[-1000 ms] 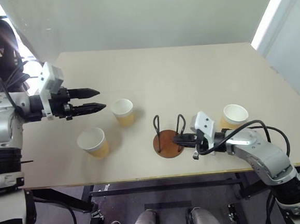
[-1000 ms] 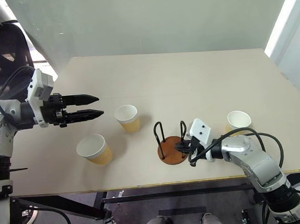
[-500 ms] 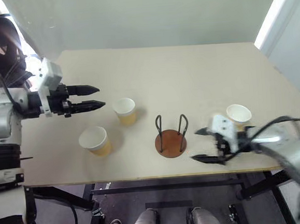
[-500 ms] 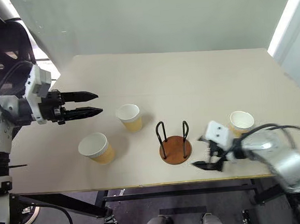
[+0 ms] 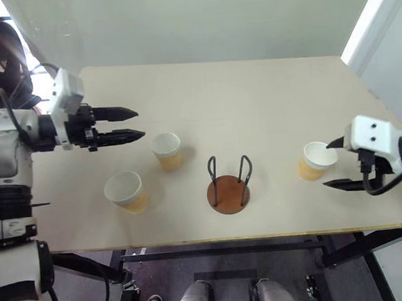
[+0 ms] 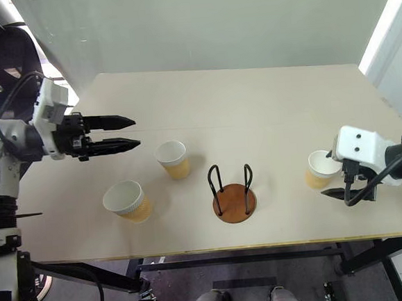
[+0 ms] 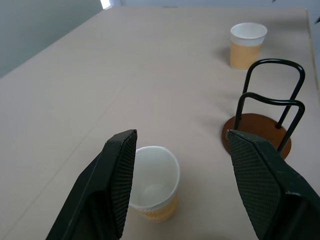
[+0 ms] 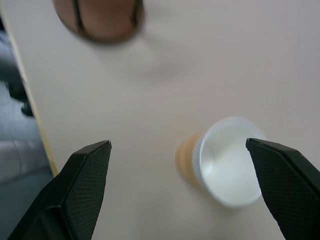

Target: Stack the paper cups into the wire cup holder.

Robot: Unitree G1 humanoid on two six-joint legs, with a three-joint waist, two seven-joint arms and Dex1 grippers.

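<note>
You are looking at a scene with no readable text: no words, labels, brands or numbers are showing. The paper cups (image 5: 166,149) are showing plain yellow-orange sides, and the wire cup holder (image 5: 228,194) and the counter (image 5: 253,104) are carrying no markings.

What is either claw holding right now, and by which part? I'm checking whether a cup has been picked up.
Nothing is held. The left claw and the right claw are both open and empty; all three paper cups stand on the table.
</note>
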